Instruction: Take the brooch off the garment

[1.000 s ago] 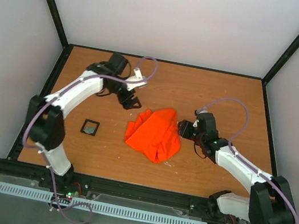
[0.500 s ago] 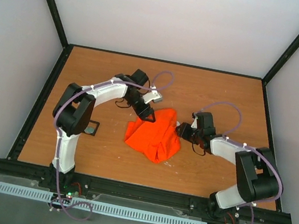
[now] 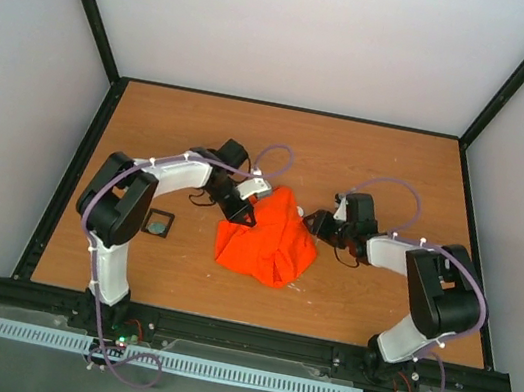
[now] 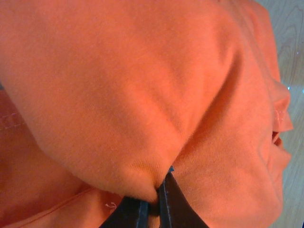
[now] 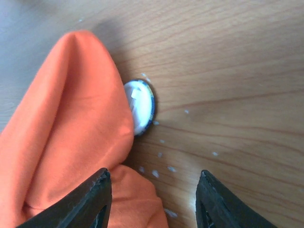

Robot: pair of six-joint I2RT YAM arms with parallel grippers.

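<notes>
Left wrist: left fingers (image 4: 154,206) pinch the shirt (image 4: 118,85) shut, maybe to steady it. Right wrist: right fingers (image 5: 92,202), open and empty, face the brooch (image 5: 142,107).

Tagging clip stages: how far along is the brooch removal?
Done: the left gripper is shut on a fold of the garment, likely to anchor it. In hand: the right gripper is open, poised just short of the brooch, which peeks out from under the cloth's edge. Left: grip the brooch and pull it free; nothing holds it yet.
</notes>
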